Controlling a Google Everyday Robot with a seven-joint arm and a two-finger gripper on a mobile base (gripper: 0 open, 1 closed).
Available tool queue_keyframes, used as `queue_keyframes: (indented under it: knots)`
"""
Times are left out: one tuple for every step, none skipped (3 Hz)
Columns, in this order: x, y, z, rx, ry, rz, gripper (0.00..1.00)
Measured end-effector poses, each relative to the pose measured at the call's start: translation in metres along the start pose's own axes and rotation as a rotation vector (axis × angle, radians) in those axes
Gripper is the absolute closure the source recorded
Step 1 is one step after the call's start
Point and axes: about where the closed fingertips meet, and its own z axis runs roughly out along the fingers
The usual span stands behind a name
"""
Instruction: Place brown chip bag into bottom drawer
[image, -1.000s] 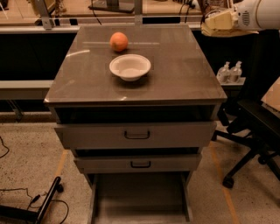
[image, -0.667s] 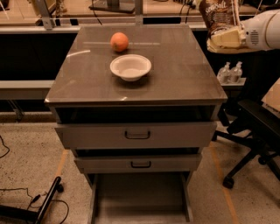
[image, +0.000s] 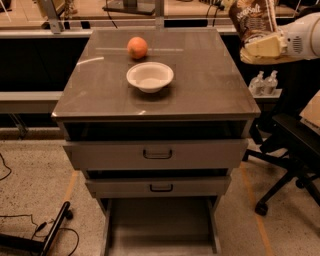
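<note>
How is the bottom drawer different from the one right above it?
The bottom drawer is pulled far out, showing its inside; the middle drawer sticks out only a little. The middle drawer shows a black handle; the bottom drawer shows none. Both are grey. The gripper holds the bag high, past the cabinet top's right edge.

The crinkly brown and cream chip bag (image: 251, 17) runs off the top edge; the cream pincer (image: 259, 46) (upper right, beyond the grey worktop (image: 200, 95)) blurs into its lower end; the wide grey bottom drawer tray (image: 160, 225) is cropped below.
</note>
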Motion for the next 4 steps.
queue_keyframes:
  knots:
    - [0.011, 0.006, -0.059, -0.088, 0.036, -0.056, 1.0]
    - [0.028, 0.012, -0.109, -0.151, 0.06, -0.099, 1.0]
    - [0.053, 0.013, -0.154, -0.212, 0.099, -0.131, 1.0]
    - [0.087, 0.023, -0.183, -0.313, 0.164, -0.162, 1.0]
